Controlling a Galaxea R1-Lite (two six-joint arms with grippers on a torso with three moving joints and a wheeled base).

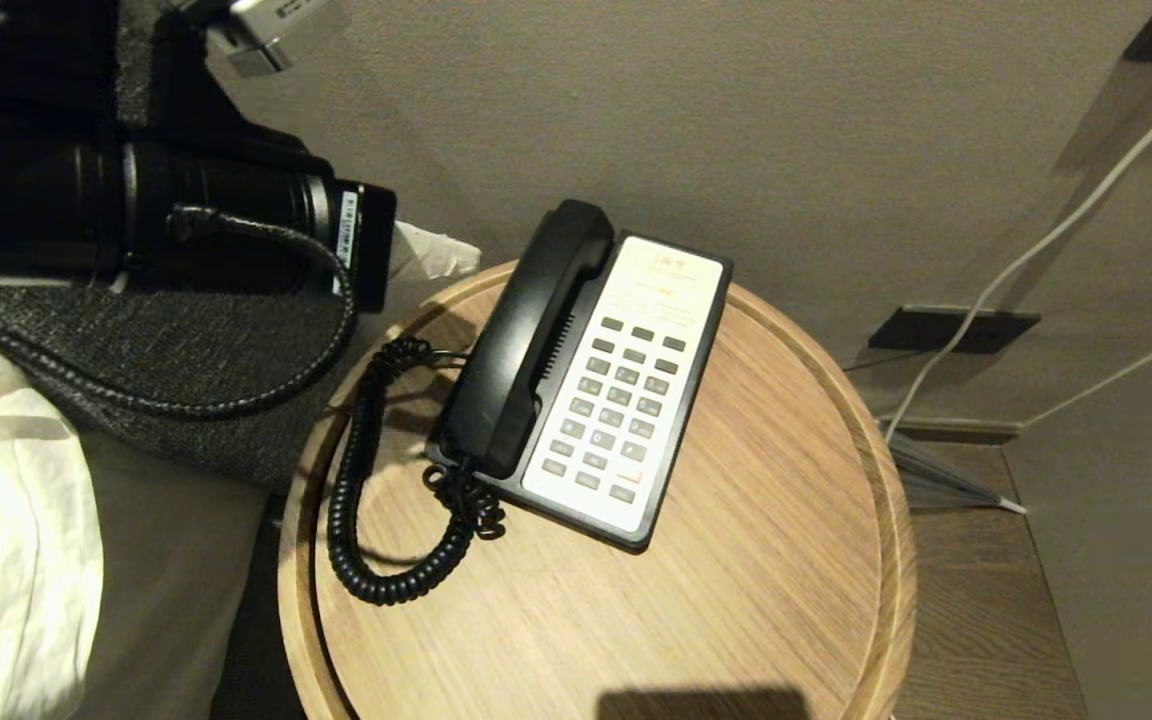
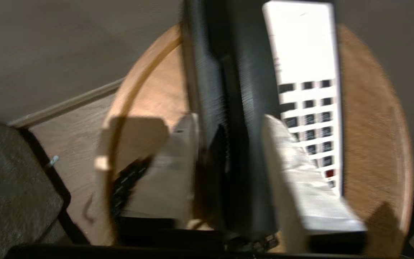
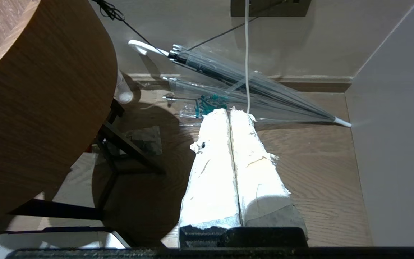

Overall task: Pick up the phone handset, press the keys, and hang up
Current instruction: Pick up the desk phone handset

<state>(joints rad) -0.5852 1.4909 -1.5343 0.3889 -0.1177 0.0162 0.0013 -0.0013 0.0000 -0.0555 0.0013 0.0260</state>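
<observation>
Handset (image 1: 521, 345) rests in its cradle along the left side of the phone base (image 1: 681, 400), glossy black and curved, with the keys (image 1: 616, 405) in grey rows on the white faceplate just to its right and the coiled cord (image 1: 366, 500) looping off its near end onto the round wooden desk (image 1: 736, 600). In the left wrist view the left tool (image 2: 228, 158) has its two pale fingers (image 2: 178, 162) apart, one on each side of the handset's length, though the blur hides whether either pad already touches the plastic; nothing is clamped yet. The arm's dark forearm and part of one pale finger show in the head view, to the left of the phone. The right tool (image 3: 230, 158) hangs low beside the desk's edge, well away from the phone, fingers pressed together and empty, above the floor where a clear umbrella (image 3: 250, 93) lies. The risks I see: the receiver is smooth and rounded, so a squeeze placed off-centre could let it pivot or slip out; one finger sits close to the keys, so a descent slightly to that side might press a button early or shove the whole base across the desk; and the cord could tug the base along once the handset lifts.
</observation>
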